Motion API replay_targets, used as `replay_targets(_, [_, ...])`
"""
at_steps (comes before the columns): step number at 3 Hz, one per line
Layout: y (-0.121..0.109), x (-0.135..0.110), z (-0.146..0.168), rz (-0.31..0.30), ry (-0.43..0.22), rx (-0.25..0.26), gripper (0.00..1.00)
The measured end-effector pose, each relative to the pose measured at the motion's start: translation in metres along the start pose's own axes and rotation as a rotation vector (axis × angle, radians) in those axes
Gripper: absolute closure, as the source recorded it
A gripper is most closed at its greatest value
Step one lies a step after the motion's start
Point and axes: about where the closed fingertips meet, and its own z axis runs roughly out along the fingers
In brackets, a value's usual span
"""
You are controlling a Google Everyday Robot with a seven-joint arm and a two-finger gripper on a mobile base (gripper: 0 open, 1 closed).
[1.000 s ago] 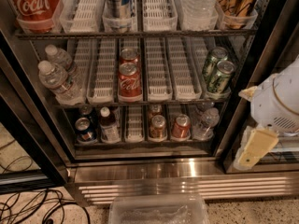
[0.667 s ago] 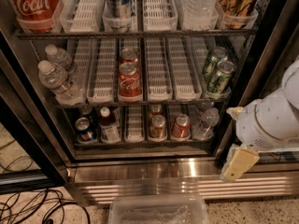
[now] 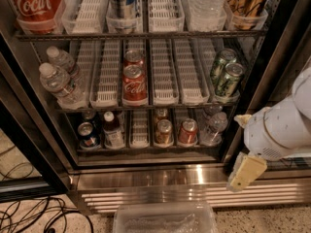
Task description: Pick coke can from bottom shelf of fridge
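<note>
The fridge [image 3: 146, 176] stands open, seen from above. On its bottom shelf [image 3: 146, 148] a small red coke can [image 3: 187, 131] with a silver top stands right of centre. A duller brownish-red can [image 3: 164, 131] is just to its left and a clear water bottle [image 3: 214, 127] to its right. A dark blue can [image 3: 87, 135] and a small bottle [image 3: 112, 130] stand at the left end. My gripper [image 3: 244, 170] hangs on the white arm at the right, outside the fridge, below and right of the coke can and level with the steel base. It holds nothing.
The middle rack holds red cola cans [image 3: 134, 84], green cans [image 3: 227, 76] and water bottles [image 3: 60, 81]. The top rack holds red cola cans [image 3: 34, 4] and more drinks. A clear plastic bin [image 3: 165, 220] sits on the floor in front. Black cables [image 3: 29, 215] lie at lower left.
The arm and gripper have moved left and downward, from beside the door frame to in front of the fridge's lower right corner. The drinks have not moved.
</note>
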Motion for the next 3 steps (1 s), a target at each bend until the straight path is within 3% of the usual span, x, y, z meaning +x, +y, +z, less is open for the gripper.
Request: replay_targets(3, [0.016, 0.025, 0.1, 0.106, -0.051, 0.009, 0.0])
